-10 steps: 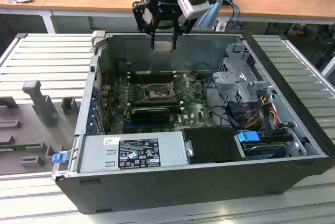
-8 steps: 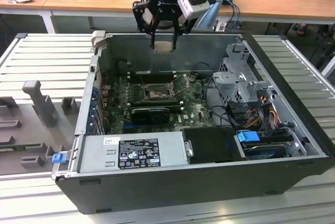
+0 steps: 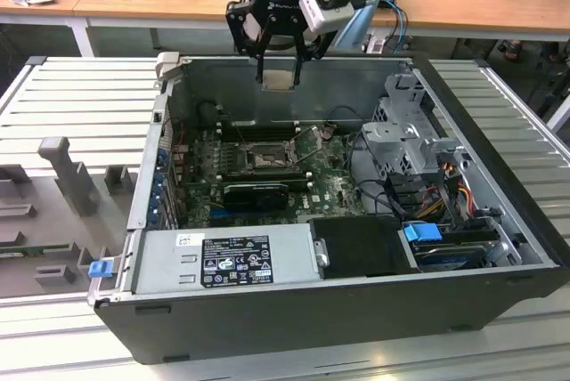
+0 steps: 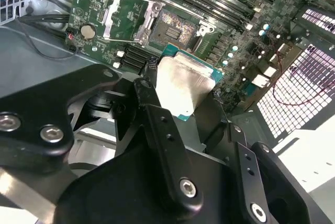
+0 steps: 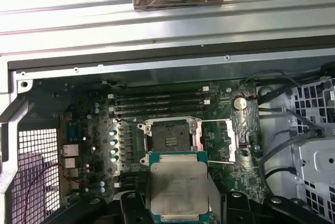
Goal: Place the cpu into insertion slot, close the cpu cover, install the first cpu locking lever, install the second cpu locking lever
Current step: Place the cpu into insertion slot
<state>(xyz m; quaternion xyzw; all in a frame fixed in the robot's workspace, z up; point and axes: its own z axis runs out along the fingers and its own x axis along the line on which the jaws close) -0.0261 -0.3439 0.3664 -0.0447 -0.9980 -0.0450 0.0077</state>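
The gripper (image 3: 278, 74) hangs over the board in the open case (image 3: 294, 310). Its fingers (image 4: 149, 103) are clenched on two opposite edges of the cpu (image 5: 178, 190), which is held flat with its metal top facing the wrist.

The cpu is in the air, clear of the board (image 5: 94, 130) and touching nothing but the fingers.

The slot (image 5: 168, 139) is open and bare. The cover (image 5: 220, 140) is swung back on its hinge and lies beside the slot.

Governing relation: the slot lies roughly straight below the cpu. In the first wrist view the cpu's edges run roughly parallel to the slot's frame. Judged from this, what separates the two is mainly height, with little rotation.
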